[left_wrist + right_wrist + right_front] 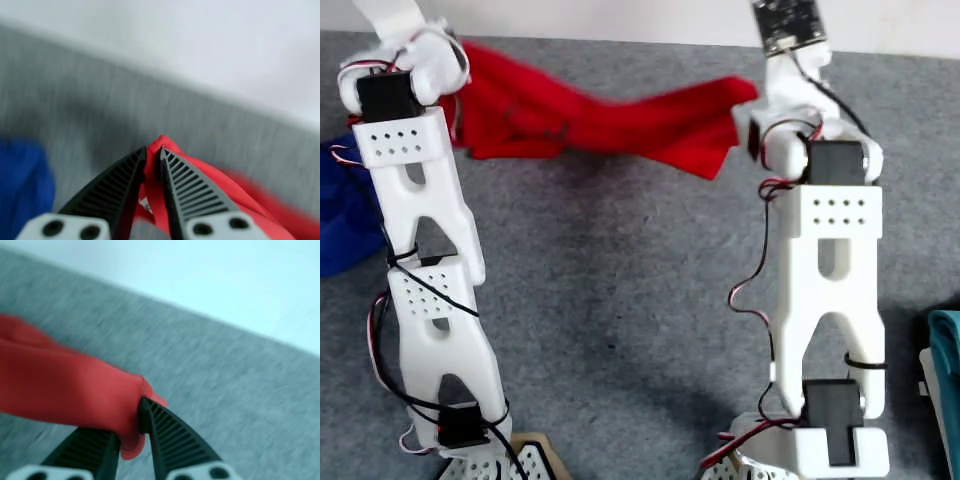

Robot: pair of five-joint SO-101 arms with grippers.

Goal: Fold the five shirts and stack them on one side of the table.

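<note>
- The red shirt is held stretched between the two grippers, above the far side of the desk.
- The left gripper has its fingers clenched on one end of the red shirt.
- The right gripper has its fingers clamped on the other end, with cloth bunched between them.
- The blue shirt lies at the desk's left edge.
- The teal cloth, perhaps another shirt, lies at the right edge, cut off by the frame.
</note>
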